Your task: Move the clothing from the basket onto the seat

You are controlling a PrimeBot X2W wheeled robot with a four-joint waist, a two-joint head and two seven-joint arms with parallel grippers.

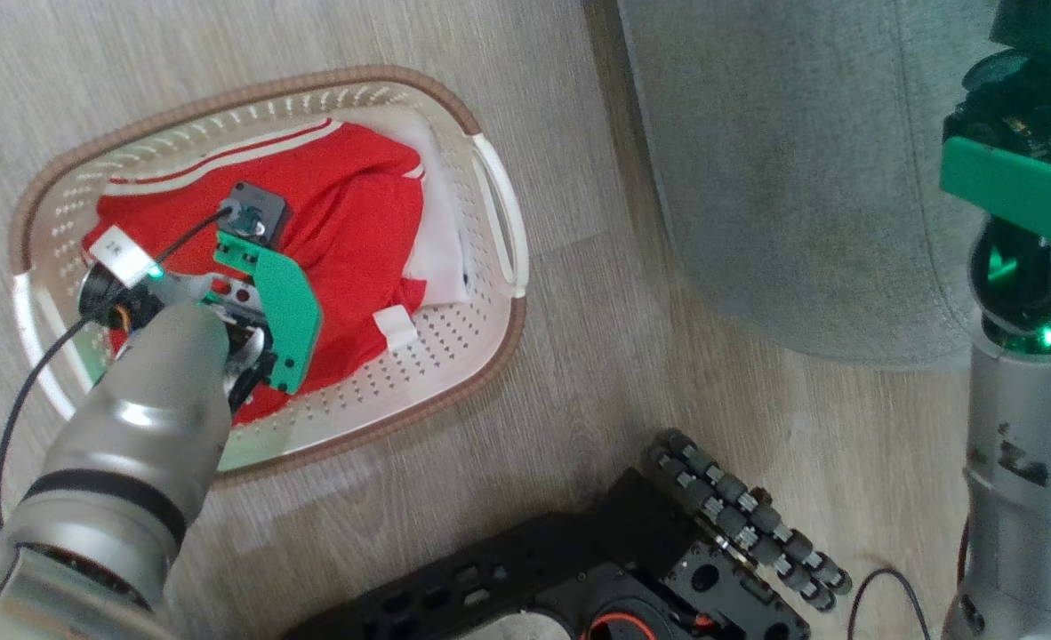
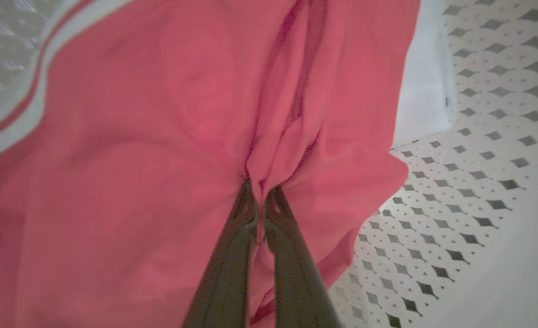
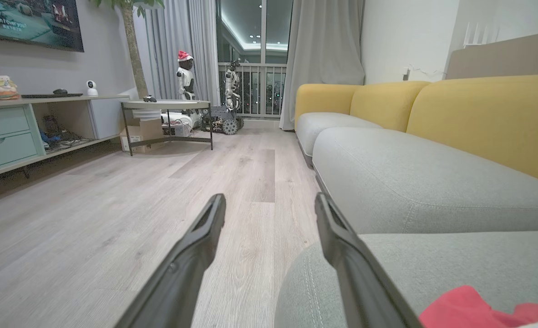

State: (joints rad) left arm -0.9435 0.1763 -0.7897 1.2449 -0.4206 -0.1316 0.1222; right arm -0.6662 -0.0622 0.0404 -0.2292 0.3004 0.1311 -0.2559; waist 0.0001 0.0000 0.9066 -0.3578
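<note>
Reaching down into the basket (image 1: pixel 419 82), the left arm (image 1: pixel 134 400) stretches from the lower left of the head view. Its silver forearm slants up and to the right, and its green-plated wrist hangs over the middle of the clothing (image 1: pixel 357 213).

In the left wrist view the left gripper (image 2: pixel 261 200) is closed almost fully. Its two dark fingers (image 2: pixel 232 255) meet at the tips and pinch a raised fold of the clothing (image 2: pixel 137 159) between them. Creases in the red fabric run away from the pinch. A white stripe crosses the garment's upper left corner in that view. A white sheet (image 2: pixel 426 82) lies beside the clothing, with the perforated basket (image 2: pixel 478 182) wall past it.

The clothing lies inside the basket, covering most of its bottom. The basket stands on the wooden floor (image 1: pixel 579 356), near the seat (image 1: pixel 801 160) but not touching it.

The right arm (image 1: pixel 1023 462) stands upright at the right edge of the head view, beside the seat's corner. The right wrist view looks low along the floor, and there the right gripper (image 3: pixel 269 200) is spread wide and holds nothing. One of its fingers is over the floor (image 3: pixel 114 218) and the other over the rounded edge of the seat (image 3: pixel 433 259). A bit of red fabric (image 3: pixel 474 307) shows at that view's lower right edge, against the cushion. I cannot tell how it lies.
</note>
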